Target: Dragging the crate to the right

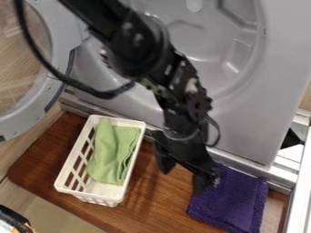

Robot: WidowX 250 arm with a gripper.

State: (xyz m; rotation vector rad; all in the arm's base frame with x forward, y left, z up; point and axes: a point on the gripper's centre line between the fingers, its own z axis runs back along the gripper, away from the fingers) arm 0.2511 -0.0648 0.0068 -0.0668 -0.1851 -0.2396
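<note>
"One crate point(97, 198), green cloth point(114, 152) inside, sits on the board point(159, 200), near the claw point(182, 180) on its left in the camera view."

"Claw's state? Crate's line?"

"Fingers spread wide, gripping nothing. The crate's long axis slants from the machine point(243, 127) down and slightly left; its right long side faces the claw."

"Room to drag right?"

"Some, I judge: board lies between crate and purple cloth point(234, 198), a likely obstacle."
</note>
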